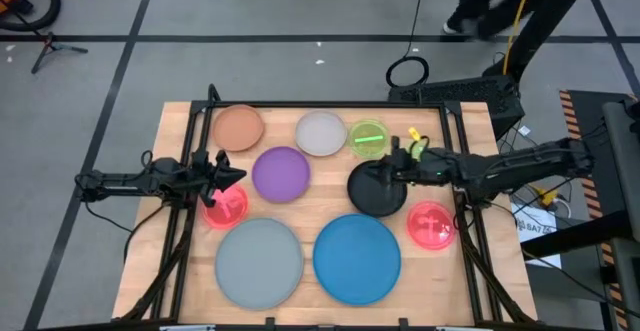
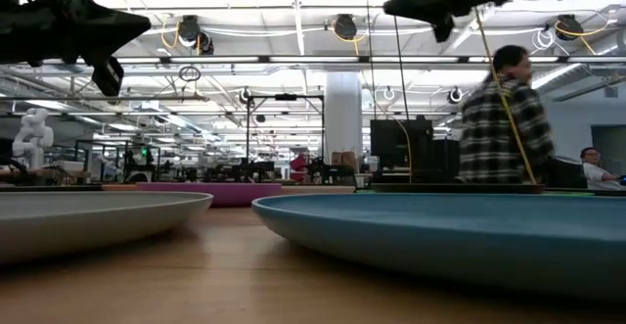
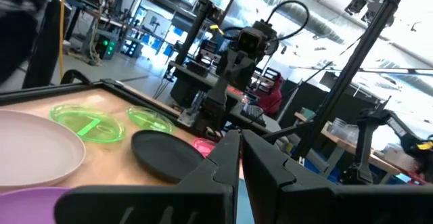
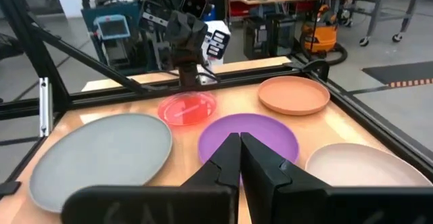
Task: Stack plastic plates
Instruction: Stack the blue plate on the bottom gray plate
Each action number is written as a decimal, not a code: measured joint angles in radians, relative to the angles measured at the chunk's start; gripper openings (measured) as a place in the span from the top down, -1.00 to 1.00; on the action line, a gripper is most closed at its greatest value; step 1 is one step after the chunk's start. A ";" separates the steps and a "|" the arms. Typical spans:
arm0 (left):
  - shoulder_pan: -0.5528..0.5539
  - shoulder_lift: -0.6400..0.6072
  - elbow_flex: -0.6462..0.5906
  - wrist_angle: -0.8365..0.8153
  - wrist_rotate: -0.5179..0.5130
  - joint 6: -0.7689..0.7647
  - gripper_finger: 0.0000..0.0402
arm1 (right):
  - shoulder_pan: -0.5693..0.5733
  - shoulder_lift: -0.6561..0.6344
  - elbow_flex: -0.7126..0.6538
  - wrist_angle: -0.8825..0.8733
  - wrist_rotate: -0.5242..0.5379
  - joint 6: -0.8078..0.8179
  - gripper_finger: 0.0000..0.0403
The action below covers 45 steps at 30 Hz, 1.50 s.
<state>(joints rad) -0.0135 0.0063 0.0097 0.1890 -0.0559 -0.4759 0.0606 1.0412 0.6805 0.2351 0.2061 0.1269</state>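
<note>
Round plates lie flat and separate on the wooden table: orange-brown (image 1: 238,128), whitish (image 1: 321,133), neon green (image 1: 368,138), purple (image 1: 281,174), black (image 1: 377,193), two pink ones (image 1: 225,209) (image 1: 431,224), large grey (image 1: 259,261) and large blue (image 1: 357,258). My left gripper (image 1: 237,176) (image 3: 240,146) is shut and hangs in the air between the left pink plate and the purple plate. My right gripper (image 1: 383,171) (image 4: 240,143) is also shut and hovers over the black plate's far part. The low view shows both arms well above the table.
Black frame rails (image 1: 330,105) run along the table's far and side edges. A person (image 1: 520,1) stands on the floor beyond the far right corner. Bare wood shows along the near edge (image 1: 310,311) and at the table's left side.
</note>
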 joint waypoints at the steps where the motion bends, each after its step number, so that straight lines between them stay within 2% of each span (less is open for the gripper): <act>1: 0.000 0.000 0.000 0.000 0.000 0.000 0.88 | 0.001 0.030 0.020 0.000 -0.004 0.007 0.97; 9: 0.000 0.000 0.001 0.015 0.000 0.053 0.88 | 0.011 0.272 0.199 -0.001 -0.155 0.070 0.97; 18: 0.000 0.000 0.001 0.047 -0.051 0.235 0.88 | 0.070 0.531 0.434 -0.063 -0.159 0.054 0.97; 28: 0.000 0.000 0.001 0.047 -0.052 0.189 0.88 | 0.162 0.765 0.638 -0.120 -0.162 -0.068 0.97; 34: 0.000 0.000 0.001 0.048 -0.100 0.193 0.88 | 0.197 0.853 0.752 -0.308 -0.159 -0.063 0.97; 39: 0.000 0.000 0.001 0.046 -0.114 0.163 0.88 | 0.225 0.884 0.776 -0.531 -0.160 -0.061 0.97; 45: 0.000 0.000 0.001 0.038 -0.116 0.152 0.88 | 0.244 0.891 0.777 -0.573 -0.159 -0.061 0.97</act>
<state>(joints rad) -0.0137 0.0063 0.0109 0.2268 -0.1719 -0.3243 0.3043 1.9319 1.4574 -0.3381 0.0467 0.0662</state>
